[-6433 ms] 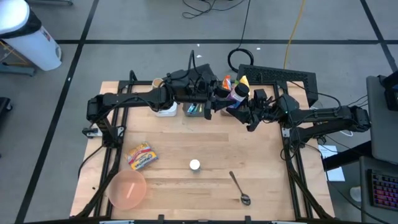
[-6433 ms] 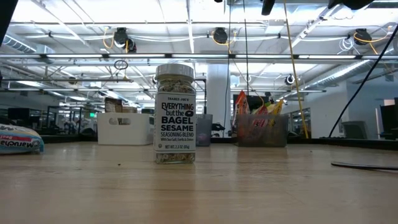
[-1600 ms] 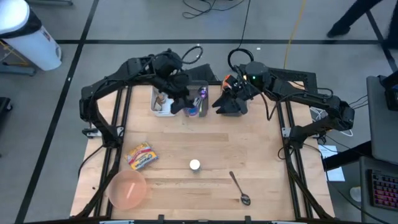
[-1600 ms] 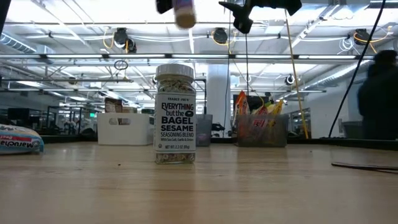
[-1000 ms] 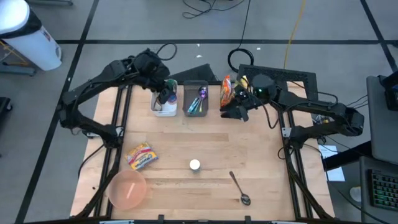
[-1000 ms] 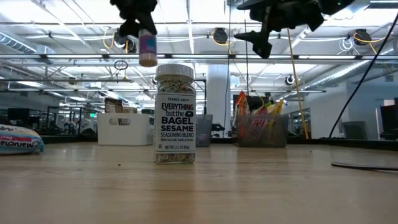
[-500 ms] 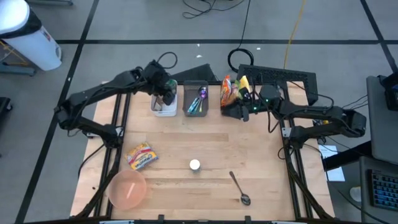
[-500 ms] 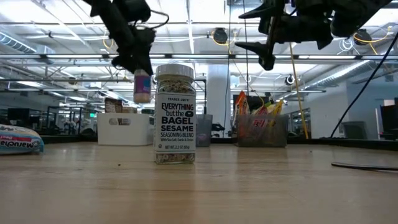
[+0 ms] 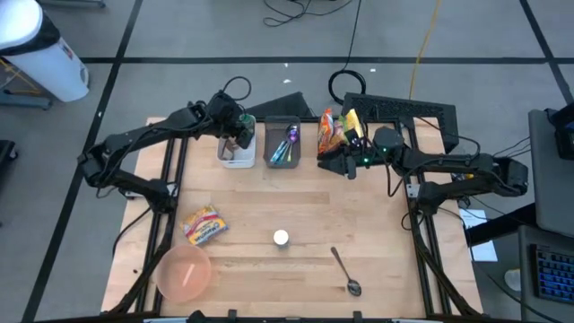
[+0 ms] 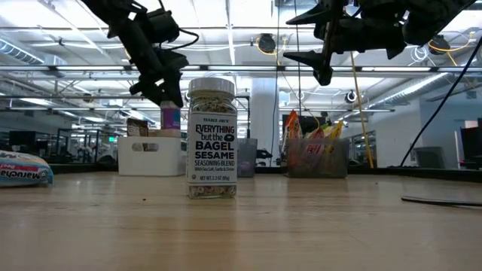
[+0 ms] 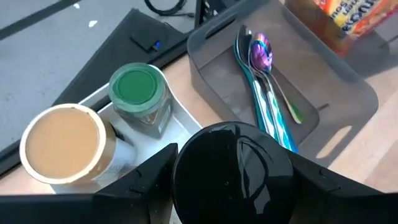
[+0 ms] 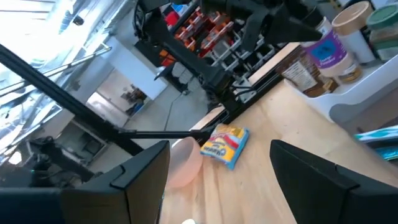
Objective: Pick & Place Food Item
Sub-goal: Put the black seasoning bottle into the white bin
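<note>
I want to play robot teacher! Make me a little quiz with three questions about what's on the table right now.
1. True or false: the left gripper holds a purple-labelled jar over the white bin.
2. What lies in the grey bin? A) spoons B) noodles C) a bowl
3. Fill in: the pink bowl sits at the table's near ____ corner in the high view.

Key:
1. True. The jar hangs just above the bin, which already holds a green-lidded jar and a tan-lidded jar.
2. A, the spoons.
3. Left, close to the noodle packet.
</note>
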Controlling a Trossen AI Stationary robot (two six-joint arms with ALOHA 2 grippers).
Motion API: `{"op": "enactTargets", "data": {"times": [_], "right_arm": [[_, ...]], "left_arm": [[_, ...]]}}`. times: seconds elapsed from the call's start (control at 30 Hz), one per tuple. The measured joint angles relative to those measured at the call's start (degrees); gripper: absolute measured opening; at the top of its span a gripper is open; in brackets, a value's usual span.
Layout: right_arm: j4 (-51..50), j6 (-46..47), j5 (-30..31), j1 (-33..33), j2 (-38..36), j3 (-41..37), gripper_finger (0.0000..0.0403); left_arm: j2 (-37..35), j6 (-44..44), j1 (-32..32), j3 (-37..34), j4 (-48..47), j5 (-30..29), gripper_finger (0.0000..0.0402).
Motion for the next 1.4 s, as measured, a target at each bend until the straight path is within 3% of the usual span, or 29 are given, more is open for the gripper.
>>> {"op": "enactTargets", "data": {"times": [0.3,0.83,1.17,1.4], "right_arm": [[0.0,-0.7,1.4,0.0,0.0,0.0,0.027],[0.0,11.1,2.7,0.0,0.0,0.0,0.027],[-0.2,7.4,3.2,1.4,0.0,0.0,0.027],[-1.4,4.3,10.1,2.8,0.0,0.0,0.027]], "left_arm": [[0.0,-2.4,-0.2,-3.9,3.6,-1.9,0.022],[0.0,-4.8,-0.6,-5.6,7.3,-2.0,0.022],[0.0,-5.0,-0.6,-5.6,8.0,-5.8,0.022],[2.5,-6.2,-0.9,-5.6,9.3,-6.9,0.022]]}}
